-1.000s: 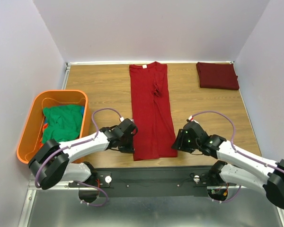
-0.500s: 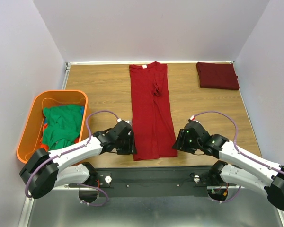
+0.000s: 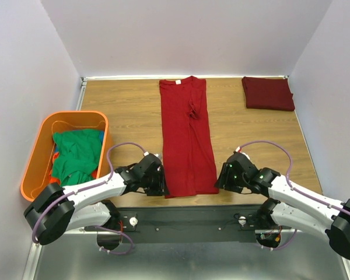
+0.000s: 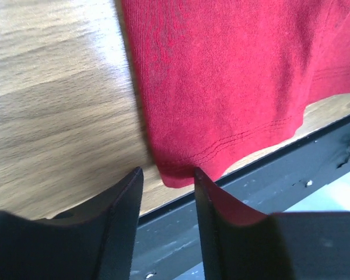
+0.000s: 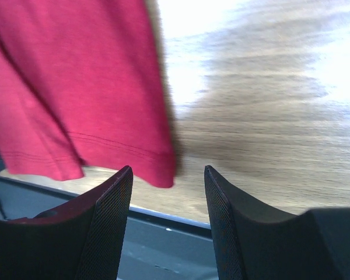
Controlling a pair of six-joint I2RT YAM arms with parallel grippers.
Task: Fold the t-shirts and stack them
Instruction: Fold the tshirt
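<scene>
- red t-shirt (image 3: 186, 140) lies flat, long axis running away from the bases; near hem at the table's (image 3: 128, 111) front edge
- left gripper (image 4: 167, 175) at its left hem corner, right gripper (image 5: 166, 175) at the right; both jaws apart, a corner between each pair, unclamped
- maroon t-shirt (image 3: 268, 93) far right, green t-shirts (image 3: 76, 153) in orange tub (image 3: 32, 169); well apart

Matt, finely ribbed red cloth shirt (image 4: 221, 87) lies on smooth, faintly glossy wood-grain table (image 4: 52, 116).
</scene>
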